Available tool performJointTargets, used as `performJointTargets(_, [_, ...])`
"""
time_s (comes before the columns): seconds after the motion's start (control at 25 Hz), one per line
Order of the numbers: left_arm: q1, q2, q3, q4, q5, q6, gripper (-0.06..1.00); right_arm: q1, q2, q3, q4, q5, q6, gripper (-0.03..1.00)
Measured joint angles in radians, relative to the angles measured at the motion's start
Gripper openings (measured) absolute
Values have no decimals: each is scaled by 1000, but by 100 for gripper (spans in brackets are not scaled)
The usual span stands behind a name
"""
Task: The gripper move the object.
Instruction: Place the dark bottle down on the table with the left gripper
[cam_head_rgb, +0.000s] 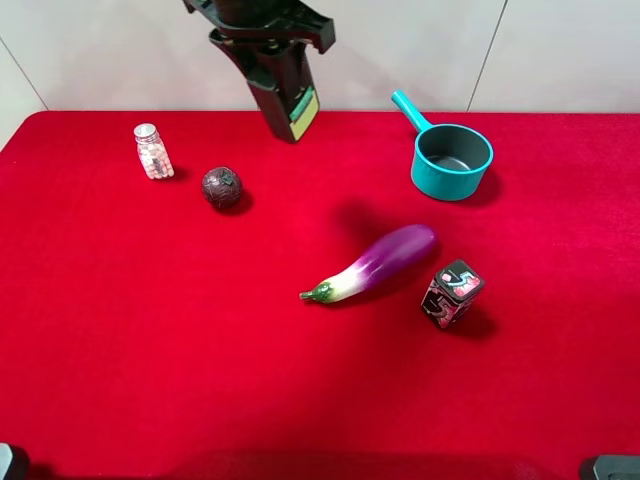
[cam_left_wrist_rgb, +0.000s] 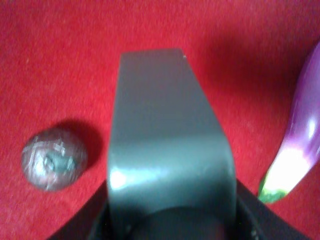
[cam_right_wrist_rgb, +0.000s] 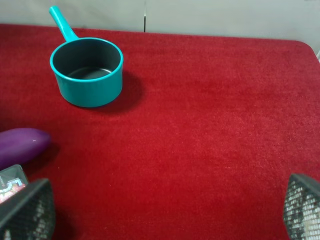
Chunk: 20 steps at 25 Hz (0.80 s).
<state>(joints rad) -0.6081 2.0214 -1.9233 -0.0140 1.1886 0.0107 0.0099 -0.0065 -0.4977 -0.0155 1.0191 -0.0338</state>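
Note:
The dark grey pump bottle (cam_head_rgb: 287, 95) with a yellow-green label hangs tilted in the air above the back of the red table (cam_head_rgb: 120, 330), held by my left gripper (cam_head_rgb: 272, 45). The gripper is shut on the bottle's top end. In the left wrist view the bottle's grey body (cam_left_wrist_rgb: 170, 145) fills the middle, high over the cloth. My right gripper (cam_right_wrist_rgb: 160, 215) is open and empty, high over the right part of the table, with one mesh fingertip (cam_right_wrist_rgb: 25, 212) at each lower corner of its view. It does not show in the exterior view.
A clear pill bottle (cam_head_rgb: 153, 151) and a dark ball (cam_head_rgb: 222, 187) stand at the back left. A teal saucepan (cam_head_rgb: 452, 160) sits back right. A purple eggplant (cam_head_rgb: 375, 263) and a dark patterned cube (cam_head_rgb: 453, 293) lie near the middle right.

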Motion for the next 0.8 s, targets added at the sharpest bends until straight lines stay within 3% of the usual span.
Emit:
performJointTargets(0.48, [0,244,-252,-39,0,-3,42,0,0,0,0,-1,0,69])
performJointTargets(0.8, [0,340,-302,-88,-11,-4,42,0,0,0,0,-1,0,69])
